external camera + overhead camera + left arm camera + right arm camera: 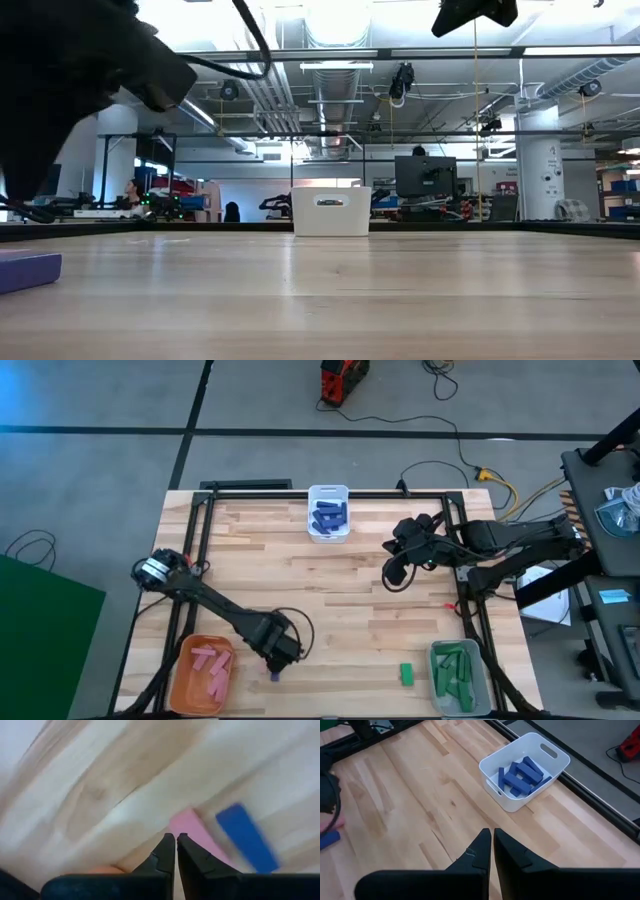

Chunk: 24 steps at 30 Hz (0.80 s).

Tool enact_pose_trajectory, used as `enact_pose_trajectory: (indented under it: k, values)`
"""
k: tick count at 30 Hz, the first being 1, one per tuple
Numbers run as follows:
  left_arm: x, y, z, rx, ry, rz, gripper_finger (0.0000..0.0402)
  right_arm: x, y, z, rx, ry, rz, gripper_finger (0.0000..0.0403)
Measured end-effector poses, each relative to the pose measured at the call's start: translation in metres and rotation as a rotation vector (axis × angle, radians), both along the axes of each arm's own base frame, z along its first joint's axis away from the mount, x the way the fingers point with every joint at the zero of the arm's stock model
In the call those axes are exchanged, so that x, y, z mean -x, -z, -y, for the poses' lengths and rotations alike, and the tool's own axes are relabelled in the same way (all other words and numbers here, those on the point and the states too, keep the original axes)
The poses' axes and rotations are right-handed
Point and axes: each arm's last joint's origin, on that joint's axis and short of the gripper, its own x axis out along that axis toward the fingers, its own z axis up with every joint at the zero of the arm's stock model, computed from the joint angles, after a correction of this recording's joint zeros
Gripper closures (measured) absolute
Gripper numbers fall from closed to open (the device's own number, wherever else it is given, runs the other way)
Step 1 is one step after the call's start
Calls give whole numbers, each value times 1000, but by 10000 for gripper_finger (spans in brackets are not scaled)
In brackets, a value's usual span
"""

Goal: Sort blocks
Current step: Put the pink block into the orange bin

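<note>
Hiding pink block (pixel 186 826) (wrist view only), left pincer (pixel 175 842)

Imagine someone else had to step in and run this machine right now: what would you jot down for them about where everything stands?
Left gripper: shut, empty, low over the table beside the orange bin, right by a loose blue block and a loose pink block.
Right gripper: shut, empty, raised over the table near the white bin.
Done: blue blocks in the white bin, pink blocks in the orange bin, green blocks in the grey bin.
Left: the loose blue and pink blocks by the left gripper, and one green block lying on the table beside the grey bin.
</note>
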Motion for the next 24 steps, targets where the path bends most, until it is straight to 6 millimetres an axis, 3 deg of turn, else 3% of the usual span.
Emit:
enact_pose_trajectory:
  k: [3, 7, 19, 24]
  values:
    - [0, -6, 0, -16, -198, 11, 401, 0, 0, 0, -4, 5, 2, 390]
    - [-3, -10, 1, -31, -295, 49, 387, 0, 0, 0, -5, 5, 1, 390]
    - [2, -6, 9, -14, -365, 32, 230, 0, 1, 0, 2, -1, -3, 390]
    - [5, 3, 17, 12, -366, 62, 204, 0, 0, 0, 11, -12, -9, 390]
